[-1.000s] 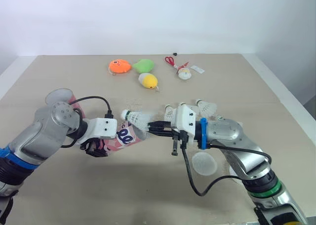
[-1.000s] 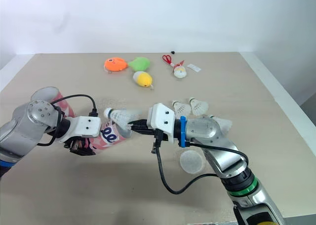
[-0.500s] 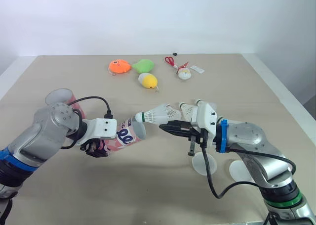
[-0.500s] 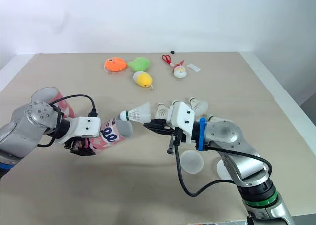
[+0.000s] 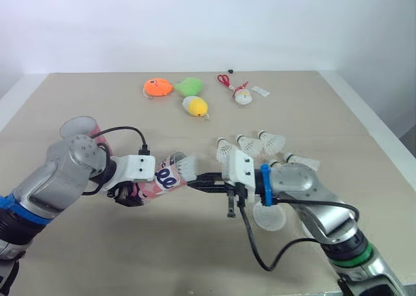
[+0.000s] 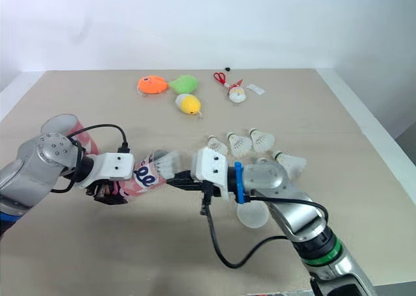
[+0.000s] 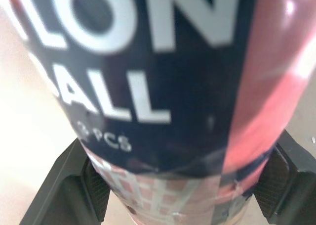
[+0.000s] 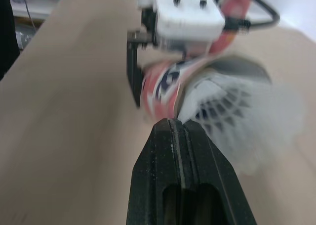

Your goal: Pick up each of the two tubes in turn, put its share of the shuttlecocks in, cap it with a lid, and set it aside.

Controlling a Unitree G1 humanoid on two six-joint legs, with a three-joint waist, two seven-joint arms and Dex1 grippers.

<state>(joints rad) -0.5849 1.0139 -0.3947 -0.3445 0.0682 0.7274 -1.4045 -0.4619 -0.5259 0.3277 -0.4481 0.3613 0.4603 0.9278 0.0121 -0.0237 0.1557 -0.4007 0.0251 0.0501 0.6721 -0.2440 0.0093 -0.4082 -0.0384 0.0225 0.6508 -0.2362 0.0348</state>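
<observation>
Holding a pink tube [image 5: 162,177] on its side above the counter [image 5: 97,257] with the left fingers [image 5: 130,195], clamped on 2 opposite sides of its printed body, open mouth turned toward the right arm. Pinching a shuttlecock [image 5: 186,165] by the lower rim of its white skirt with the right fingers [image 5: 193,183], pressed flat together with no gap, reaching in level from the robot's right. Narrow end of that shuttlecock hidden inside the tube's mouth, skirt flaring out past the rim, just above the right fingertips. Standing upright on the counter behind the left arm, well apart from both sets of fingers: the other tube [image 5: 81,127], pink too, mouth open. Lying in a loose row on the counter beyond the right arm: 5 loose shuttlecocks [image 5: 249,144], 3 close together and 2 nearer the arm. Resting flat just under the right forearm: 2 round translucent lids [image 5: 268,218]. Farther back, toward the counter's far edge: 3 plush toys [image 5: 158,86] in orange, green and yellow, red-handled scissors [image 5: 224,80] and a small figure [image 5: 242,97] beside them.
</observation>
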